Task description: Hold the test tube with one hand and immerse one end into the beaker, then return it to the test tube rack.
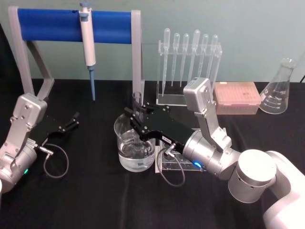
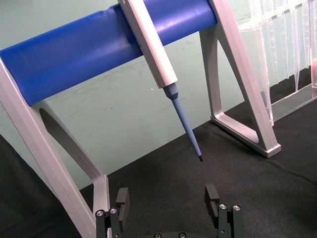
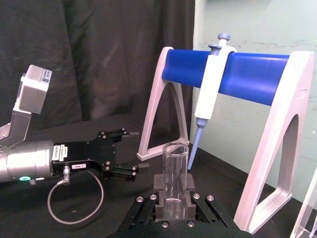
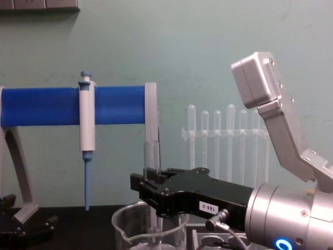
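As right claw (image 3: 173,194) clamps test tube (image 3: 175,163), upright

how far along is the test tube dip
Done: right gripper is shut on the test tube, upright. In hand: its lower end is inside the beaker; liquid contact unclear. To do: return it to the clear rack under the arm. Left gripper parked, open.

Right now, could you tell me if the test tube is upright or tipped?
Upright: the right gripper holds the test tube vertical between its fingers, lower end inside the beaker.
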### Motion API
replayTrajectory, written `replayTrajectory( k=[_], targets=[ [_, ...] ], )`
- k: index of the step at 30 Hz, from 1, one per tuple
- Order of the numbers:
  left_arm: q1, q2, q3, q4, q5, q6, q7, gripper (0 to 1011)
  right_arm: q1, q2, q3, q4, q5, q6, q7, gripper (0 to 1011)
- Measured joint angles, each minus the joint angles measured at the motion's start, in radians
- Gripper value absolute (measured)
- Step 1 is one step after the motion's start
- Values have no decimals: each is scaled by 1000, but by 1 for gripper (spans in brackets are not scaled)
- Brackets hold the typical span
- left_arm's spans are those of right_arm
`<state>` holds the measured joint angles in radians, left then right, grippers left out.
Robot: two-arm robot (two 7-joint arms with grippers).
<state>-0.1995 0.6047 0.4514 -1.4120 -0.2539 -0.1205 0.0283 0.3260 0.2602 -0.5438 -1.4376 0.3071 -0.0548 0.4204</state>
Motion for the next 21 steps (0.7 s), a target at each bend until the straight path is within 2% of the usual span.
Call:
replayTrajectory(
  k=[21],
  targets=[
    [0,0,0,0,0,0,0,1000,4,0,-2,1,6,0,0,225]
  ],
)
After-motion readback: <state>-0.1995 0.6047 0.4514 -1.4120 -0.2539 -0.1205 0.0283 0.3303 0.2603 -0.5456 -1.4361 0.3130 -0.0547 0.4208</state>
